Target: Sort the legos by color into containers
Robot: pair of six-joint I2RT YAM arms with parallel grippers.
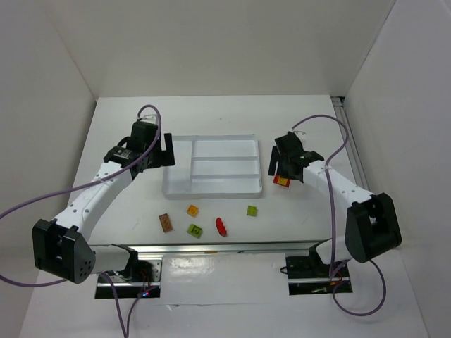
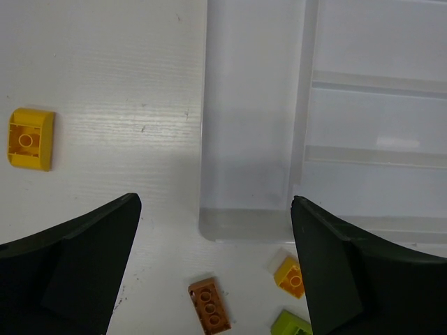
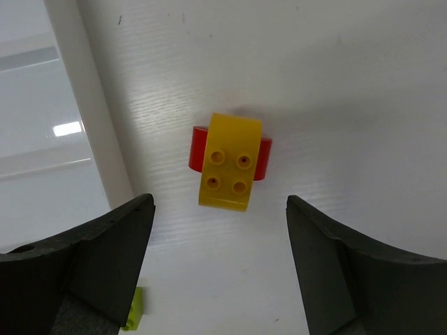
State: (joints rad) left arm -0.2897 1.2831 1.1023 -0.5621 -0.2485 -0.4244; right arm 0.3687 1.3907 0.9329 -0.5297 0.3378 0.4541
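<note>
The translucent white tray (image 1: 211, 184) lies mid-table, its tall section on the left and three narrow sections on the right, with no bricks showing in it. My left gripper (image 1: 156, 158) hangs open and empty over the tray's left edge. A yellow brick (image 2: 30, 138) lies left of the tray. My right gripper (image 1: 280, 166) is open and empty above a yellow brick (image 3: 229, 162) stacked on a red brick (image 3: 199, 148), just right of the tray (image 3: 91, 118); the stack also shows in the top view (image 1: 282, 182).
In front of the tray lie a brown brick (image 1: 165, 222) (image 2: 209, 305), an orange brick (image 1: 192, 210) (image 2: 291, 274), a lime brick (image 1: 194, 230) (image 2: 292, 324), a red brick (image 1: 221, 226) and a second lime brick (image 1: 251, 210) (image 3: 135, 308). White walls enclose the table.
</note>
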